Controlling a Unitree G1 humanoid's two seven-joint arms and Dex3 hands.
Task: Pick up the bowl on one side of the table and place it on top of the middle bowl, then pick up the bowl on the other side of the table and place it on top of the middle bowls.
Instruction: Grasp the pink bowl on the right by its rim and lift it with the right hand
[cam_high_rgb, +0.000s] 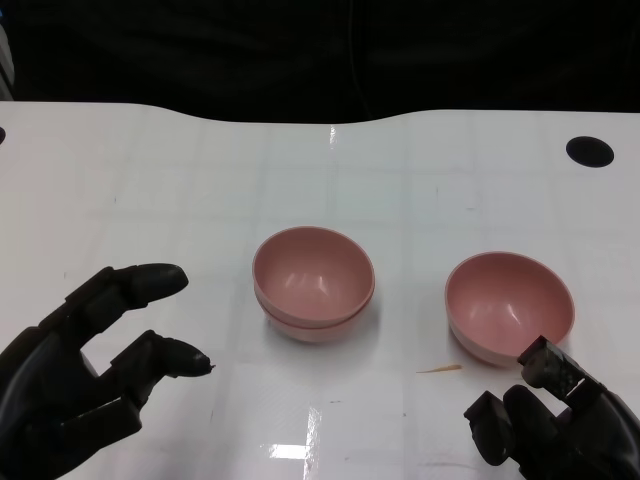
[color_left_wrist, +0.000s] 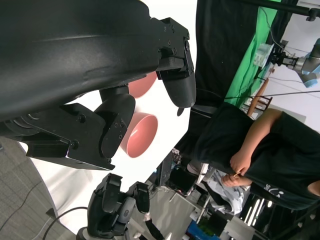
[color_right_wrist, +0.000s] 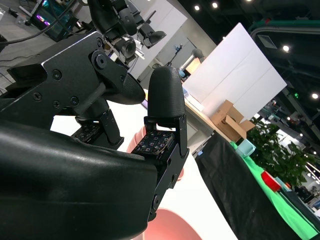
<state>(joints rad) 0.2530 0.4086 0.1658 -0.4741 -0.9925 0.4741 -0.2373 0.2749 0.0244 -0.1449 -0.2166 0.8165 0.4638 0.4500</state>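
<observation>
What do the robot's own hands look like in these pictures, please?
Both are matte black. The left robot hand has chunky segmented fingers with rounded, glossy tips. The right robot hand looks alike, and one fingertip carries a speckled, textured pad. In the wrist views each shows a smooth rounded black shell, angular plates and visible screw heads. No cables or markings are visible on them.

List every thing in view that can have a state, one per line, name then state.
middle stack: two pink bowls nested, upright, empty, standing on the table.
right bowl: single, upright, empty, standing apart from the stack, not held.
left hand: open, fingers apart, holding nothing, to the left of the stack.
right hand: empty, fingers apart, just at the right bowl's near rim; contact unclear.
</observation>
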